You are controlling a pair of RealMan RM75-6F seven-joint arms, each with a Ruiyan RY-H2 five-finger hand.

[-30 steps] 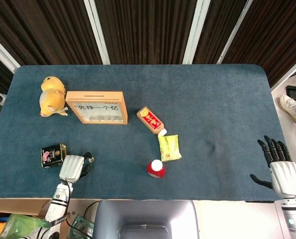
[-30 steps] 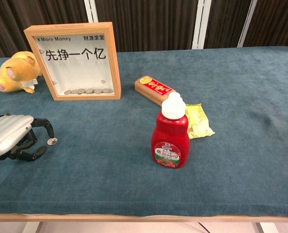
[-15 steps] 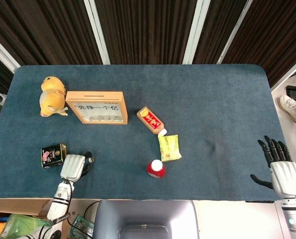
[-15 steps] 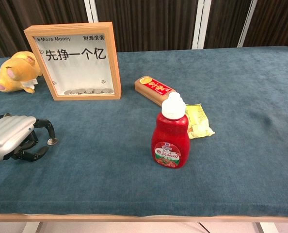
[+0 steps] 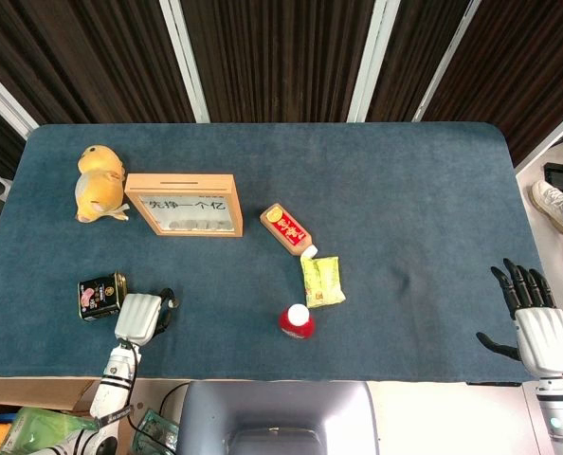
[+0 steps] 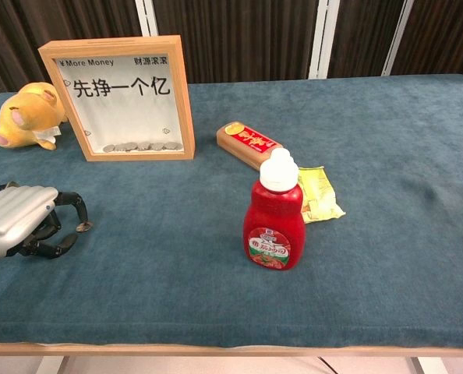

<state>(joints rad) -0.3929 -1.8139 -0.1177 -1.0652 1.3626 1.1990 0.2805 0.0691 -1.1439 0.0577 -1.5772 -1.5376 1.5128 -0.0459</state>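
Note:
My left hand (image 5: 139,318) (image 6: 19,222) sits low over the blue table near its front-left edge, fingers curled. It touches a small silver coin (image 6: 83,227) with one fingertip. A wooden-framed coin bank (image 5: 184,204) (image 6: 122,97) with a glass front and several coins inside stands behind it. A small dark tin (image 5: 101,295) lies just left of this hand. My right hand (image 5: 537,322) hovers off the table's right front corner, fingers spread and holding nothing; the chest view does not show it.
A yellow plush toy (image 5: 99,183) (image 6: 25,117) lies left of the bank. A red sauce bottle (image 5: 296,321) (image 6: 276,222) stands upright at centre front, with a yellow packet (image 5: 322,281) (image 6: 319,193) and an orange-red pack (image 5: 286,228) (image 6: 249,143) behind it.
My left hand has slipped slightly back toward the table's front edge, still touching the coin. The right hand and the other objects have not moved.

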